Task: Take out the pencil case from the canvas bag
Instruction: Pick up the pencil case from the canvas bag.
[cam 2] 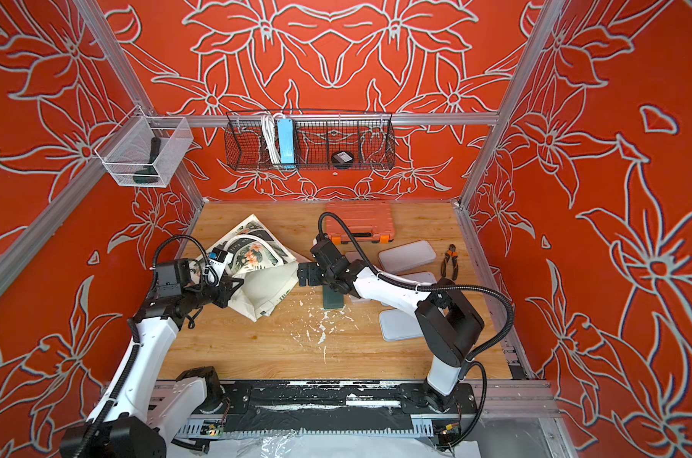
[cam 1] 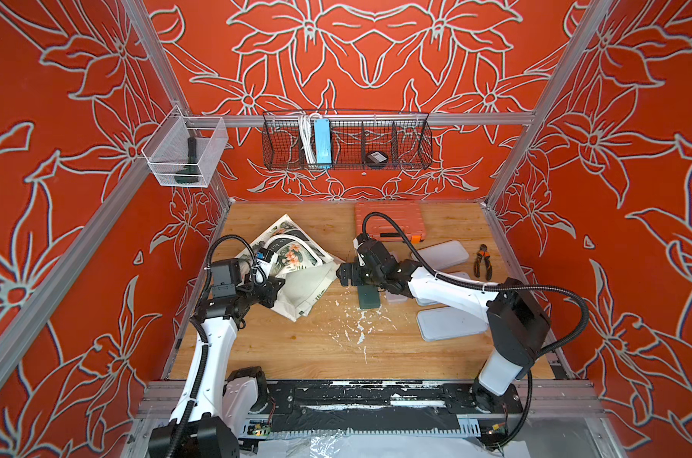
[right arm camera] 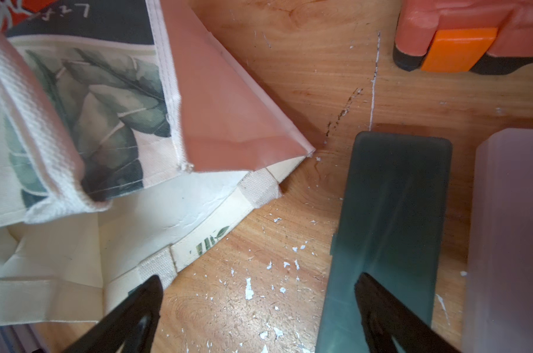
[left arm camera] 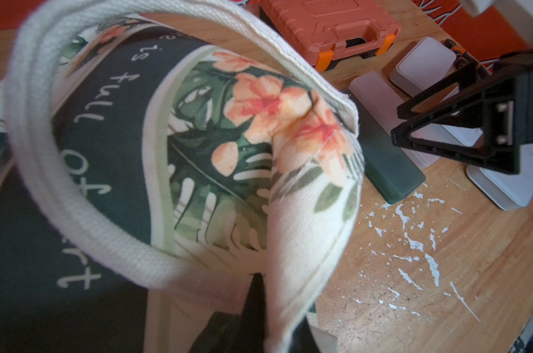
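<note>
Right hand [right arm camera: 257, 290] hangs spread over green pencil case [right arm camera: 393, 214] beside canvas bag [right arm camera: 106, 122].

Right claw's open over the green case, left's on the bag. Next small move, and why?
Probably move the right claw left and toward the front, to close on the bag's open edge. The case lies flat on the table, wholly outside the bag, and the jaws stand wide, gripping nothing, one finger over the case. The left claw pinches the bag's cloth; letting go can come after.
</note>
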Controlling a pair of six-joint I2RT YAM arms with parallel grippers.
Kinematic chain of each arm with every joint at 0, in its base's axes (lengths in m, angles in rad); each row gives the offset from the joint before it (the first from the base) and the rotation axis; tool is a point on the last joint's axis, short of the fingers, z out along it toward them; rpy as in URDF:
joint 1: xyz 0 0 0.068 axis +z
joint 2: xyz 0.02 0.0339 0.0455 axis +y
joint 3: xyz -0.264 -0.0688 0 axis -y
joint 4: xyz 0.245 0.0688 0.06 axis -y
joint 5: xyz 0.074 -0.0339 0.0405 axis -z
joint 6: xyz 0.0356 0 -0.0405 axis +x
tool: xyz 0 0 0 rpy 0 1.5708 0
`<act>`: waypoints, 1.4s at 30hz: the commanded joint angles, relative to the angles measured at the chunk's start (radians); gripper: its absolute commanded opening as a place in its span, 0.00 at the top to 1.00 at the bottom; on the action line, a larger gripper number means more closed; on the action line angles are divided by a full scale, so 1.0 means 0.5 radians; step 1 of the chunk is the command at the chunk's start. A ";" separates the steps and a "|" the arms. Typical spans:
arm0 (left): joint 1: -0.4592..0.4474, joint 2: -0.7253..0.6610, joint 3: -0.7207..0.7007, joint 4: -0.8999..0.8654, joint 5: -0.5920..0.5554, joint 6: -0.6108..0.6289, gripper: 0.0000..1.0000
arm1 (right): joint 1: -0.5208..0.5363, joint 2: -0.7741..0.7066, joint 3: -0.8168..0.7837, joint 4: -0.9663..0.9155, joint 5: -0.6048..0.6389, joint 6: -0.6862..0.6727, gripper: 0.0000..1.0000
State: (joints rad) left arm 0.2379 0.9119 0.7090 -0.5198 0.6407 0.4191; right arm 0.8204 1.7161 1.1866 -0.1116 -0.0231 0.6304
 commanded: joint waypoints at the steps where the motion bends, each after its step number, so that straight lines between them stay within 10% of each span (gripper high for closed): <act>1: 0.003 -0.010 0.120 -0.129 0.273 0.067 1.00 | 0.025 -0.064 -0.067 0.215 -0.087 0.086 0.02; 18: 0.003 0.244 0.378 -0.312 0.427 0.202 1.00 | 0.301 -0.206 -0.428 0.904 -0.119 0.082 0.11; 42: 0.005 0.307 0.517 -0.401 0.510 0.203 1.00 | 0.581 0.374 -0.013 0.610 0.380 -0.431 0.38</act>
State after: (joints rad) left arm 0.2379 1.0710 0.9333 -0.7033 0.8124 0.5056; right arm 1.1023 1.8709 1.1385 0.2359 0.0982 0.4580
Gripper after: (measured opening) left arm 0.086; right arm 0.624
